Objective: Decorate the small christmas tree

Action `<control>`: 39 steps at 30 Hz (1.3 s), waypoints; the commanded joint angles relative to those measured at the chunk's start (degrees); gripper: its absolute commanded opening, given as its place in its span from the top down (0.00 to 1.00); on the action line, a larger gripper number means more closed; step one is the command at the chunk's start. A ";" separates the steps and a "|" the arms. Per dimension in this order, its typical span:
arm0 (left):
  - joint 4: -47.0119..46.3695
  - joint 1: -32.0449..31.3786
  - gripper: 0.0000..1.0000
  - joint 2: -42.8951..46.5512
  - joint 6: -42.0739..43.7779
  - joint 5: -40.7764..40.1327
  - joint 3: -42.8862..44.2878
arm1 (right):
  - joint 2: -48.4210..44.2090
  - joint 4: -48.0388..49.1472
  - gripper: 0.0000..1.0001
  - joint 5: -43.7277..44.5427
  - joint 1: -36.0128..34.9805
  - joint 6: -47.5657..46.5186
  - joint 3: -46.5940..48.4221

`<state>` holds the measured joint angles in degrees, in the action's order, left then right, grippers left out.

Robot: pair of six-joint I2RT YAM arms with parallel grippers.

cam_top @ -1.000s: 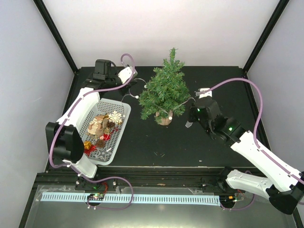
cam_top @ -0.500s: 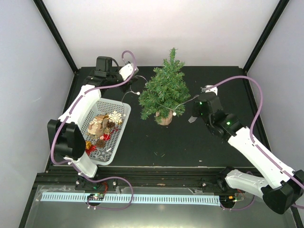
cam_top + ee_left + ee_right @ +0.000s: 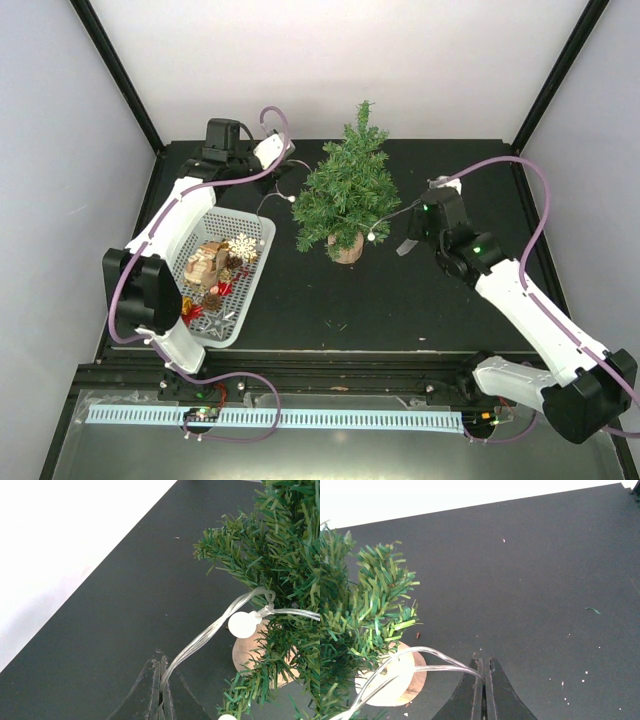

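Note:
The small christmas tree (image 3: 347,195) stands upright on its wood-slice base (image 3: 345,250) at the table's back middle. A clear light string with white bulbs (image 3: 242,624) runs through its lower branches. My left gripper (image 3: 284,163) is just left of the tree, shut on one end of the string (image 3: 200,640). To the tree's right, my right gripper (image 3: 404,248) is shut on the other end of the string (image 3: 435,668). Both wrist views show the jaws pinching the wire, with the tree (image 3: 280,555) (image 3: 365,600) and its base (image 3: 395,680) close by.
A white plastic basket (image 3: 255,290) sits at the left front, holding a white snowflake (image 3: 242,246), wooden ornaments (image 3: 205,262) and small red and gold pieces. White walls and black frame posts enclose the table. Purple cables loop over both arms.
My right gripper has moved toward the back of the table beside the tree, keeping hold of the string. The left gripper has shifted slightly back. The tree has stayed in place.

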<state>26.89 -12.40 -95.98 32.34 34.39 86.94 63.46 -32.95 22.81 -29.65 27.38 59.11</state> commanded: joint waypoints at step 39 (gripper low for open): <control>3.90 -0.33 0.99 -5.85 1.28 -2.99 8.57 | 5.13 0.22 0.37 -10.63 1.08 -0.14 7.30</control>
<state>28.56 -12.49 -99.79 32.45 32.75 91.98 72.14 -31.27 12.82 -28.88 26.57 64.20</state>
